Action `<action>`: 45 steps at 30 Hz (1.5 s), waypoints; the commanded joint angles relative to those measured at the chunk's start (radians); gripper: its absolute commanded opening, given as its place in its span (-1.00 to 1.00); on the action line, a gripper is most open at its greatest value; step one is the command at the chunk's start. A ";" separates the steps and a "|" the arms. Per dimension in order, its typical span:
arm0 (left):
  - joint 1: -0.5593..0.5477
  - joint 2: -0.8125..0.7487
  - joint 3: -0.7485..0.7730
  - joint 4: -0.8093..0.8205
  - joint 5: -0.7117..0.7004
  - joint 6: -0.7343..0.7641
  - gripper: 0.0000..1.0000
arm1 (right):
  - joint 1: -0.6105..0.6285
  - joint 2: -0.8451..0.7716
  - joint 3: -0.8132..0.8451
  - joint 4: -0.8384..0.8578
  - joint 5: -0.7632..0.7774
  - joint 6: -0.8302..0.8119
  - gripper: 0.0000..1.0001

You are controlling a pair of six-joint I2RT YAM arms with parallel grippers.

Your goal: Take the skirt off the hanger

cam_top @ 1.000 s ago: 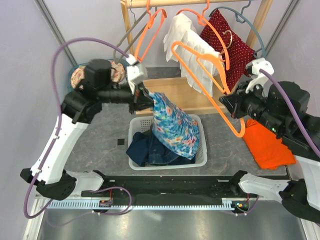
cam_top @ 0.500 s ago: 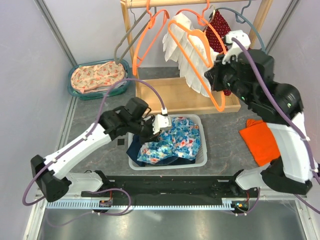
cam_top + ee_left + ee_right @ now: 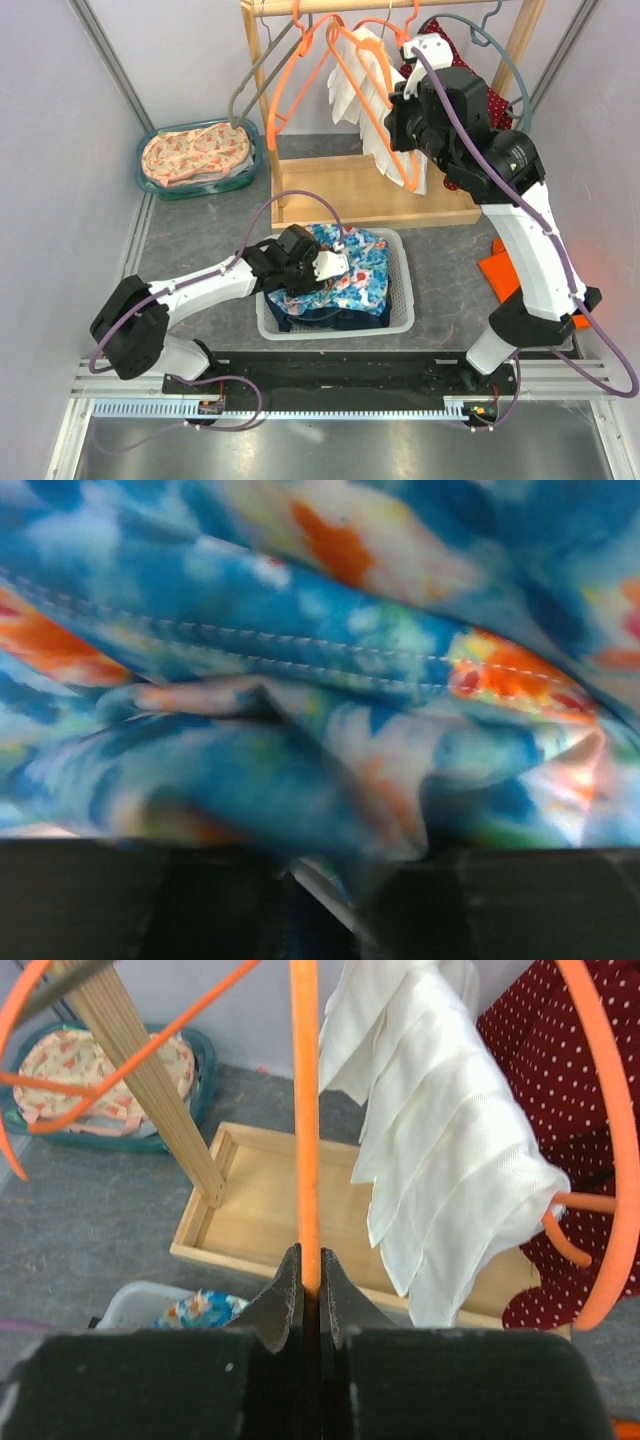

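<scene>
Skirt (image 3: 355, 270): a second earlier hung from left gripper (image 3: 330, 265); lay bunched in basket (image 3: 404, 290) directly beneath it, jaw about half open. Right gripper (image 3: 310, 1272): clamped on bare orange hanger (image 3: 304, 1110), moved sideways since. Removal judged complete.

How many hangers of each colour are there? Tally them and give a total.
orange hangers: 3
grey hanger: 1
blue-grey hanger: 1
Total: 5
</scene>
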 commanded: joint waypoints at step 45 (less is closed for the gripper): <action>0.006 -0.388 0.716 -0.553 0.187 -0.080 0.99 | -0.094 0.381 0.145 0.344 -0.180 -0.049 -1.00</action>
